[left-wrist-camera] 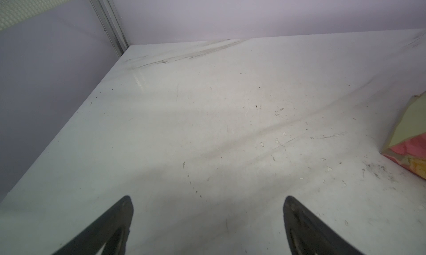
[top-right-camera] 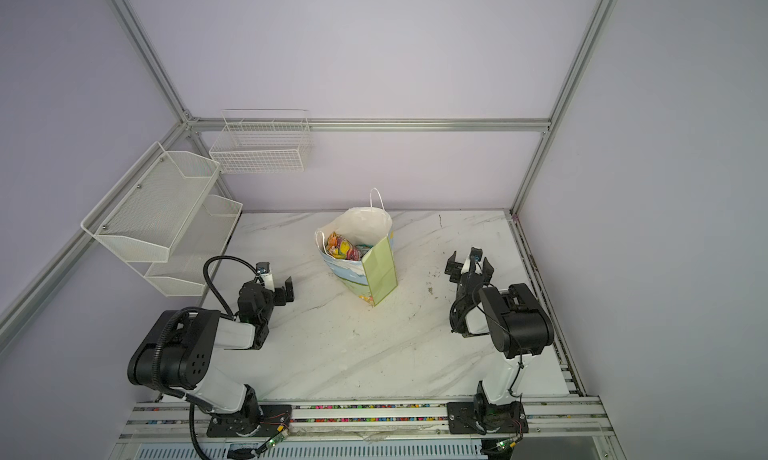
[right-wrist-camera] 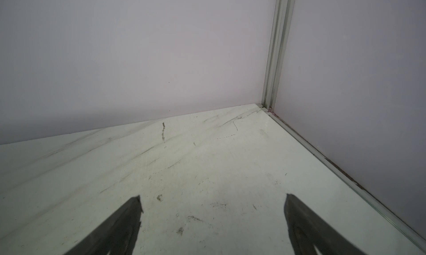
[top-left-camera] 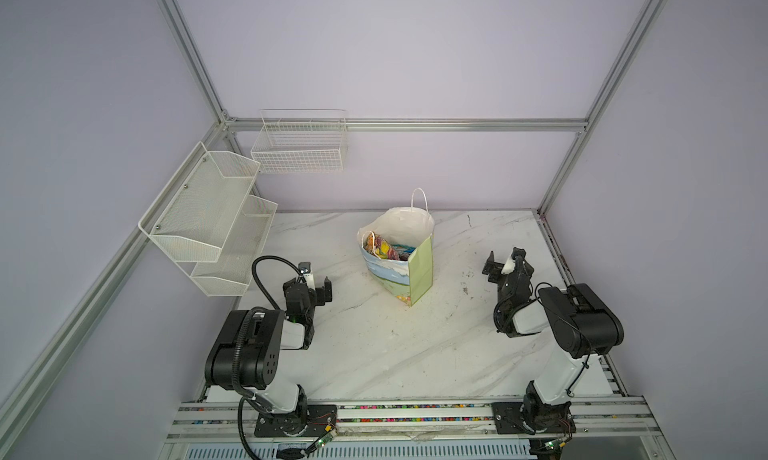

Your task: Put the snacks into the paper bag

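The paper bag [top-left-camera: 419, 266] [top-right-camera: 379, 266] stands upright and open-mouthed at the middle back of the marble table, its pale green side facing the front right. Snacks [top-left-camera: 388, 250] [top-right-camera: 343, 248] lie inside it, with an orange-yellow packet on top and a teal one beside it. My left gripper [top-left-camera: 308, 289] [top-right-camera: 270, 289] [left-wrist-camera: 208, 203] hovers open and empty to the bag's left, low over the table. A lower corner of the bag [left-wrist-camera: 410, 136] shows in the left wrist view. My right gripper [top-left-camera: 507, 263] [top-right-camera: 469, 264] [right-wrist-camera: 212, 198] is open and empty to the bag's right, facing the back right corner.
A white two-tier mesh shelf [top-left-camera: 208, 221] [top-right-camera: 158, 212] hangs on the left wall above the left arm. A white wire basket [top-left-camera: 299, 146] [top-right-camera: 262, 146] hangs on the back wall. Aluminium frame posts [right-wrist-camera: 276, 58] stand at the table's corners.
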